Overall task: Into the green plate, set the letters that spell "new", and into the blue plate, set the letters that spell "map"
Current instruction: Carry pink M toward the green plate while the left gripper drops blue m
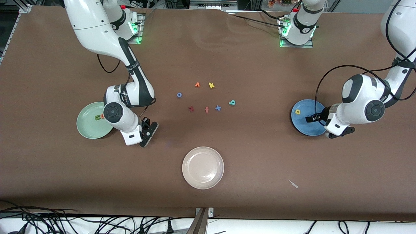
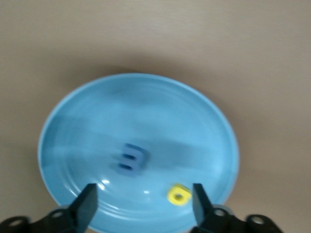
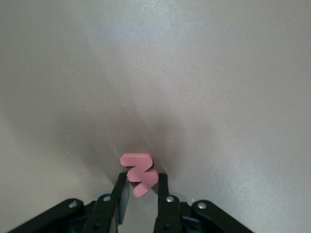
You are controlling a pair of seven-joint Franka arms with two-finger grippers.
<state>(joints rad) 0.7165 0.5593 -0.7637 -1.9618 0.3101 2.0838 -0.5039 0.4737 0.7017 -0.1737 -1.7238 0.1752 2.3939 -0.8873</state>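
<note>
From the front, the right gripper is hanging over bare table just beside the green plate, while the left gripper is hovering over the blue plate. Left wrist view: fingers spread wide, blue E and yellow p lying in that plate. Right wrist view: jaws pinching the pink w.

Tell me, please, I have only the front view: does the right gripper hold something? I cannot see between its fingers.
Observer: Yes. Beside the green plate, the right gripper is shut on the pinkish-red w.
Operator: And the left gripper, over the blue plate?
Observer: It is open and holds nothing.
Operator: I see only the yellow p in that plate.
Observer: The blue E is there too, beside the p; the arm hides it from you.
</note>
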